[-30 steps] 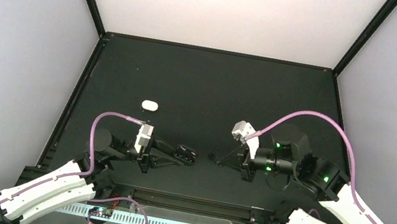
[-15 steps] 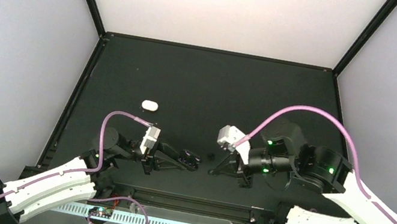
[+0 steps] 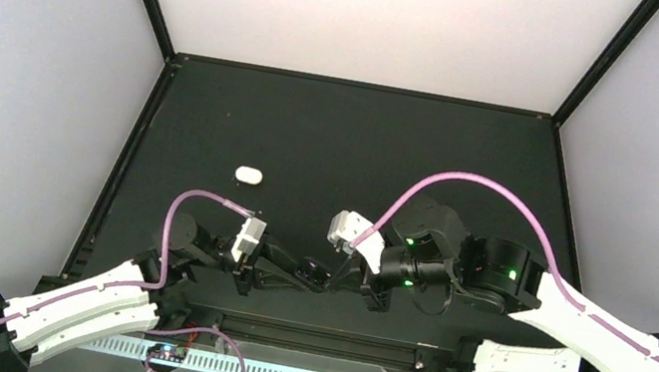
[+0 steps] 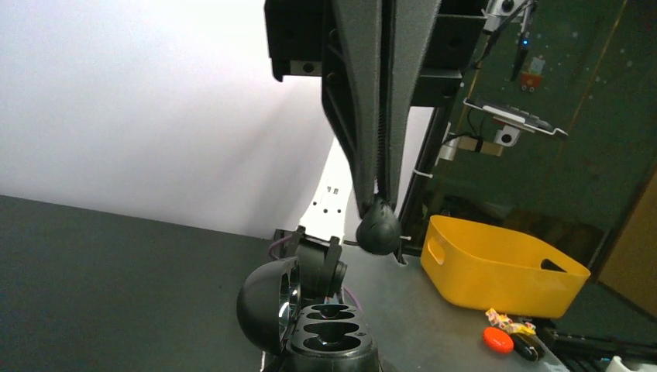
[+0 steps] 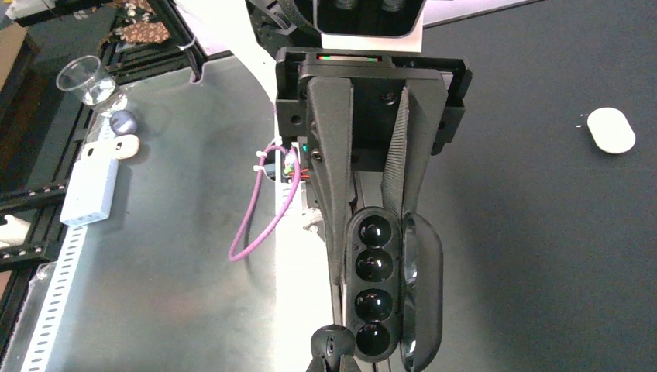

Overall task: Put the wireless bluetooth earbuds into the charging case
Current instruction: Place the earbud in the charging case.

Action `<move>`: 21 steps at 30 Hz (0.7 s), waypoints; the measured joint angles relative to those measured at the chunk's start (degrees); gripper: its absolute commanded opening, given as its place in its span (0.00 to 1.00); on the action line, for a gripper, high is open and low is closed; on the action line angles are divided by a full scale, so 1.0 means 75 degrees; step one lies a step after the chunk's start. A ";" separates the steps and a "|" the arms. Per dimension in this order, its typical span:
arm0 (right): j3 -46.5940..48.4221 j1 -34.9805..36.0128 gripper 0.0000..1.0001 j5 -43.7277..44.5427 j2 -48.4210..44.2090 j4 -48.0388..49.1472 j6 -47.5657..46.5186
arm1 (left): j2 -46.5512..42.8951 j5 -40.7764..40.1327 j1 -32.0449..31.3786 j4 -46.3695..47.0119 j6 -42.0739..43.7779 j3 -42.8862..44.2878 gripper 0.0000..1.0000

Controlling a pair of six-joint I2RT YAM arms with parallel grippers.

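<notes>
A black charging case (image 5: pixel 374 287) stands open, its lid (image 5: pixel 422 288) swung aside and its glossy wells showing nothing inside. My left gripper (image 3: pixel 311 271) is shut on the case, one finger along each side. My right gripper (image 5: pixel 331 363) is shut on a small black earbud (image 5: pixel 331 343), which sits just beside the near end of the case. In the left wrist view the earbud (image 4: pixel 378 227) hangs a little above and beyond the case (image 4: pixel 333 341), not touching it. The other earbuds are out of view.
A closed white oval case (image 3: pixel 248 175) lies on the black table (image 3: pixel 344 138) to the back left. Off the table stand a yellow bin (image 4: pixel 496 267), a plastic cup (image 5: pixel 87 77) and a white power strip (image 5: pixel 89 190). A purple cable (image 5: pixel 267 209) loops by the left arm.
The right arm has swung left and brought the earbud up to the case. The left gripper has edged right with the case. Both stay shut.
</notes>
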 measured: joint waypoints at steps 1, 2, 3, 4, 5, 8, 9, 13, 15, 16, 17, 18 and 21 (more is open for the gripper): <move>0.0009 0.0020 0.01 0.0026 0.0047 0.0015 0.0000 | -0.0017 0.0003 -0.0026 0.0000 0.0020 0.0000 0.02; 0.0026 0.0052 0.01 0.0070 0.0105 0.0015 0.0000 | -0.0032 0.0003 -0.0052 0.0000 0.0029 0.0000 0.02; 0.0038 0.0085 0.01 0.0117 0.0169 0.0017 0.0000 | -0.0052 0.0003 -0.0079 0.0000 0.0044 0.0000 0.02; 0.0047 0.0102 0.01 0.0131 0.0216 0.0012 0.0000 | -0.0085 0.0003 -0.0105 -0.0006 0.0064 0.0000 0.02; 0.0050 0.0131 0.01 0.0160 0.0271 0.0012 0.0000 | -0.0093 0.0006 -0.0119 -0.0003 0.0082 0.0003 0.02; 0.0061 0.0189 0.01 0.0227 0.0376 0.0009 0.0000 | -0.0137 0.0006 -0.0154 -0.0006 0.0137 0.0003 0.02; 0.0061 0.0207 0.01 0.0262 0.0391 0.0009 0.0000 | -0.0154 0.0003 -0.0160 -0.0003 0.0152 0.0006 0.02; 0.0076 0.0224 0.01 0.0358 0.0396 0.0003 0.0000 | -0.0221 0.0006 -0.0198 -0.0015 0.0201 0.0006 0.02; 0.0085 0.0236 0.01 0.0391 0.0396 0.0003 0.0000 | -0.0239 0.0006 -0.0204 -0.0023 0.0207 0.0006 0.02; 0.0090 0.0251 0.01 0.0411 0.0399 0.0003 0.0000 | -0.0239 0.0006 -0.0204 -0.0026 0.0210 0.0006 0.02; 0.0090 0.0256 0.01 0.0437 0.0399 0.0009 0.0000 | -0.0239 0.0003 -0.0219 -0.0038 0.0213 0.0006 0.02; 0.0093 0.0262 0.01 0.0463 0.0399 0.0003 0.0000 | -0.0239 0.0006 -0.0242 -0.0041 0.0216 0.0006 0.02; 0.0105 0.0262 0.01 0.0507 0.0408 0.0000 0.0000 | -0.0239 0.0003 -0.0283 -0.0050 0.0221 0.0006 0.02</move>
